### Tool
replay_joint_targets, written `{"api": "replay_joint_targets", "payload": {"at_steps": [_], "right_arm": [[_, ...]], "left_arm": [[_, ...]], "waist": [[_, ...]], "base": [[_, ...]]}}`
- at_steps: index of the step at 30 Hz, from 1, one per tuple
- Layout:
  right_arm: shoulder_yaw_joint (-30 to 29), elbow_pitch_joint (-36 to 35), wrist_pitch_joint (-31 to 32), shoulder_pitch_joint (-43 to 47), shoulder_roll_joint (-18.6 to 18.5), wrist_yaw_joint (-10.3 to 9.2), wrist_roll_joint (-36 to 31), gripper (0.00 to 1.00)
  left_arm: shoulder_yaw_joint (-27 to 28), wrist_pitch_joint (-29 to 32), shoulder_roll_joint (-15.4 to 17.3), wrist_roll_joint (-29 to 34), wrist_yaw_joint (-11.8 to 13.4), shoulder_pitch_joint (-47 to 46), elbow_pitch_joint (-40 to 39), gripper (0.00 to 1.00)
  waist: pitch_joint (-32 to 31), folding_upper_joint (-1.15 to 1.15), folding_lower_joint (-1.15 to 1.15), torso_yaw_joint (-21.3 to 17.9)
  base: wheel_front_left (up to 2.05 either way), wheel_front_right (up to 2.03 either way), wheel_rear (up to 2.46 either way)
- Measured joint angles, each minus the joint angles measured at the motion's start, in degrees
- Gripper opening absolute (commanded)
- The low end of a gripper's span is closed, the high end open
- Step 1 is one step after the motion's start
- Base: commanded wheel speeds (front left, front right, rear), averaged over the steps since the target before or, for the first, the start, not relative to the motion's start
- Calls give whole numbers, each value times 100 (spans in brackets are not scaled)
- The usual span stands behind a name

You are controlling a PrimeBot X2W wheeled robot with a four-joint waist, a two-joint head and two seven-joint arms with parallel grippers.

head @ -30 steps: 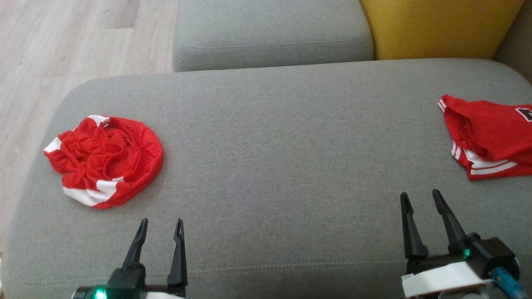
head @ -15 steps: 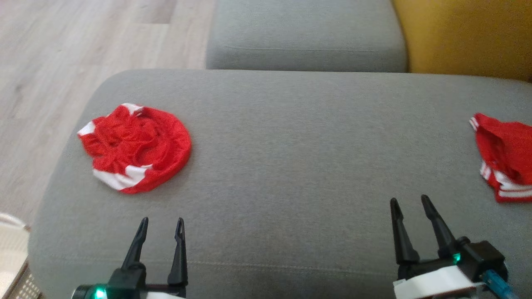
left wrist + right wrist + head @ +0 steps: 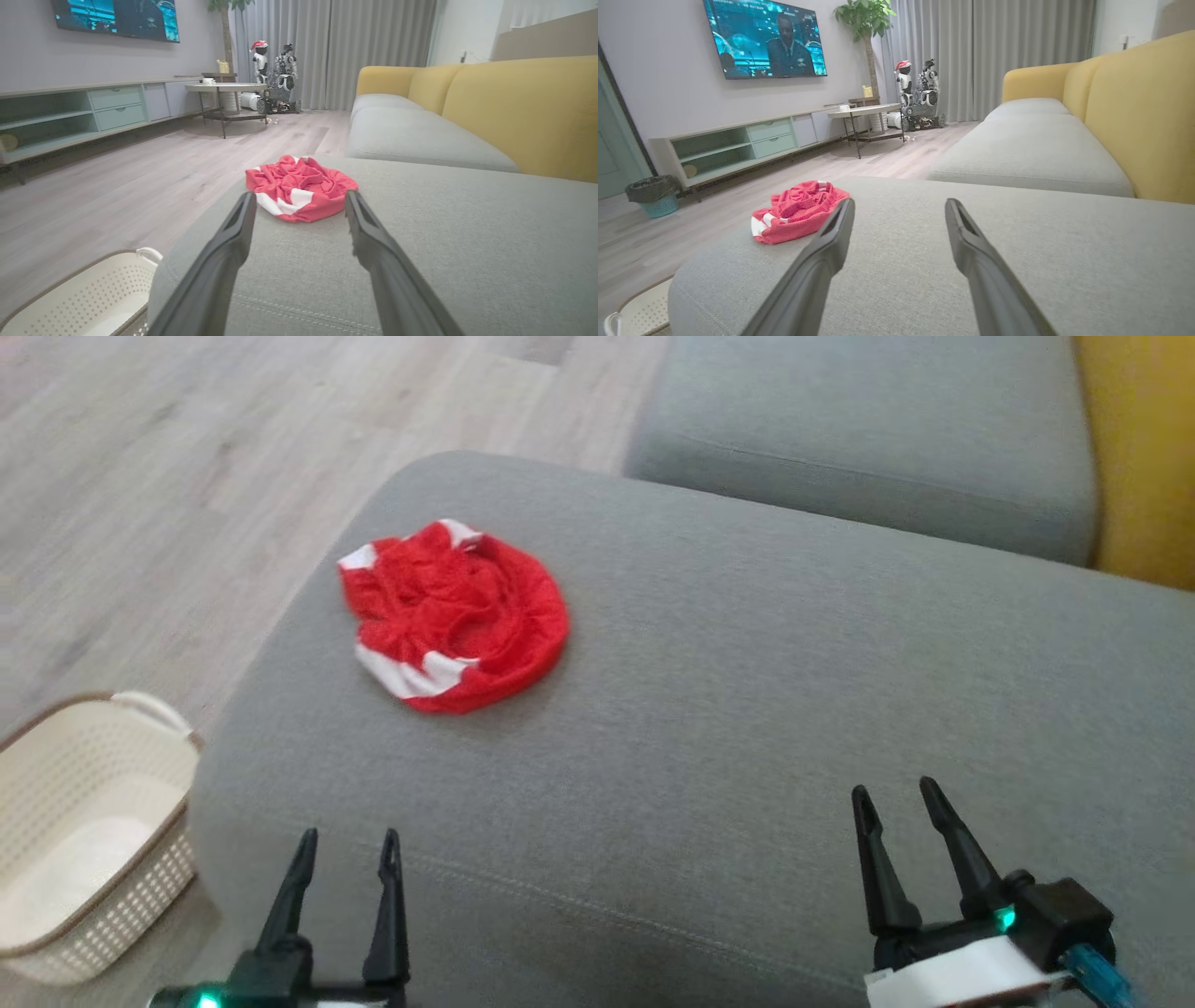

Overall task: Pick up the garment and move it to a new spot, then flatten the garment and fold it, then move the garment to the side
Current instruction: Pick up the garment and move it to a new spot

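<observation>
Red mesh garment bunched on sofa seat, at my 11 o'clock, near edge. Both left claw and right claw spread wide, empty. Looks light and floppy, I reckon. I'd pinch white-striped hem, not middle.

A wide grey sofa cushion was seen, with a stitched seam run along its front edge. A crumpled red-and-white garment was laid on it near the far left corner. On the wooden floor, beside the cushion's front left corner, a cream perforated basket was set.
</observation>
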Motion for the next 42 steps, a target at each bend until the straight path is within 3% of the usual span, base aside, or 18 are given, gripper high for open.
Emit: {"api": "replay_joint_targets", "payload": {"at_steps": [9,15,18,19,23,31,42], "right_arm": [[19,35,0,-2,0,0,-116,100],[-131,29,0,-203,-9,0,-582,100],[-121,-15,0,-558,-99,0,-686,100],[-121,-66,0,-806,-244,0,-730,100],[-122,-181,0,-1173,-515,0,-771,100],[-322,-415,-1,-1749,-770,0,-973,100],[-471,-659,-18,-1844,-836,0,-1023,100]], "left_arm": [[182,1,33,-42,-109,-171,-237,100],[494,-1,335,-157,-559,-1975,-162,100],[539,-1,415,-352,-886,-3173,465,100],[531,2,432,-514,-1099,-3888,1055,100],[573,467,387,-1023,-1318,-5289,2435,100],[1106,1708,402,-1920,-1391,-7481,5131,100],[1079,2685,700,-1960,-1305,-8328,6961,100]], "waist": [[208,0,0,332],[729,0,0,280],[1108,0,0,201],[1377,0,0,136],[1937,0,0,-13],[2968,0,1,-454],[3828,0,2,-1104]], "base": [[0,0,0],[0,0,0],[0,0,0],[0,0,0],[0,0,0],[0,0,0],[0,0,0]]}}
